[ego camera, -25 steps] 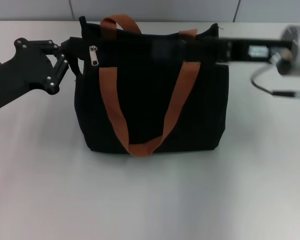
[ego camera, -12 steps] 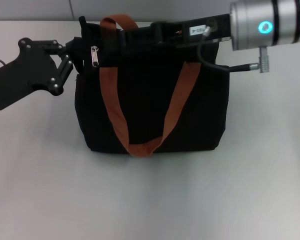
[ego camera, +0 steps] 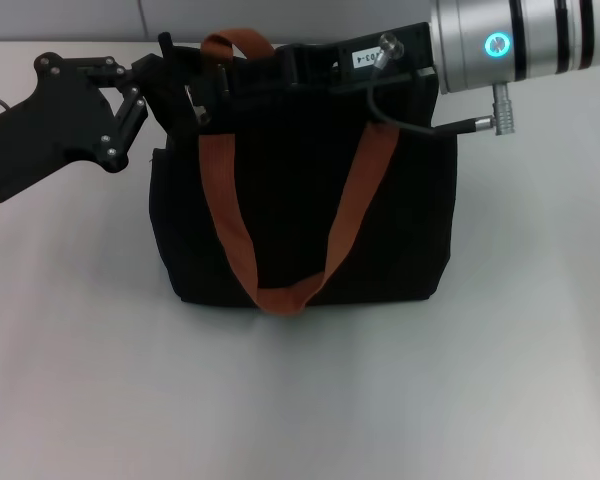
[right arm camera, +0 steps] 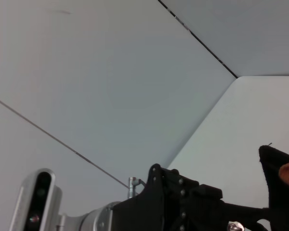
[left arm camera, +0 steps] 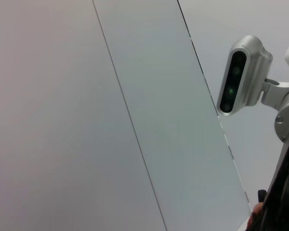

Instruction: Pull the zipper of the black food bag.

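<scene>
The black food bag (ego camera: 300, 210) stands upright in the middle of the white table, its rust-orange handles (ego camera: 225, 215) draped down the front. My left gripper (ego camera: 172, 88) is at the bag's top left corner, shut on the fabric rim there. My right gripper (ego camera: 218, 82) reaches from the right along the bag's top rim to just beside the left gripper. The silver zipper pull (ego camera: 193, 99) shows only as a small glint between the two grippers, mostly hidden. In the right wrist view the left gripper (right arm camera: 183, 204) and the bag's corner (right arm camera: 275, 171) show.
The white table (ego camera: 300, 400) spreads before and beside the bag. A grey panelled wall (left arm camera: 135, 96) stands behind it. The right arm's silver wrist (ego camera: 520, 40) and cable (ego camera: 430, 125) hang over the bag's top right.
My right arm has moved left along the bag's top until its gripper reached the zipper pull. The pull, hanging in plain sight before, is now mostly covered. The left gripper shifted slightly up.
</scene>
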Tool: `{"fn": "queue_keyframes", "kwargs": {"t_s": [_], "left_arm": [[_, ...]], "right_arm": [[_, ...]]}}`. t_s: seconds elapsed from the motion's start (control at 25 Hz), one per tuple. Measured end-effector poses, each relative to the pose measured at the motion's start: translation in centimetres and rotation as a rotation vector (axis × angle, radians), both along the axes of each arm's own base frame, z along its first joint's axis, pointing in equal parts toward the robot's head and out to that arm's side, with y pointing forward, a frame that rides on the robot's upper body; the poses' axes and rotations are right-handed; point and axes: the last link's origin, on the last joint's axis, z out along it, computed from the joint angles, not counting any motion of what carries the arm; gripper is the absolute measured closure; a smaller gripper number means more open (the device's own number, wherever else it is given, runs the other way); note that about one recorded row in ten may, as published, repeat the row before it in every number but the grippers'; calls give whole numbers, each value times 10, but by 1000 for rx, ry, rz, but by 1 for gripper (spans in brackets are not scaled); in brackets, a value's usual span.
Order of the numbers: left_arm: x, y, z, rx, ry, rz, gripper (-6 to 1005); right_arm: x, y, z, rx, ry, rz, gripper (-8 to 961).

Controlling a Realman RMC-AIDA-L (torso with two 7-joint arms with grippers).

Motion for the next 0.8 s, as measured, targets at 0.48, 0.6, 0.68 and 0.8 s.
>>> {"fn": "queue_keyframes", "kwargs": {"t_s": [0.48,0.6,0.68,0.8], "left_arm": [[2,-3,1,-7,-12,-19,966],[1,-4,1,-8,-11,-18,965],[1,-4,0,-9,-11,-18,965],[1,-4,0,-9,-12,-20,964]], "right_arm": [[-4,3,-6,22,-40,19,368],[-7,4,-8,42,-68,50,430],[-8,5,-9,48,-75,61,471],[-10,6,-9,67,-87,90,533]]}}
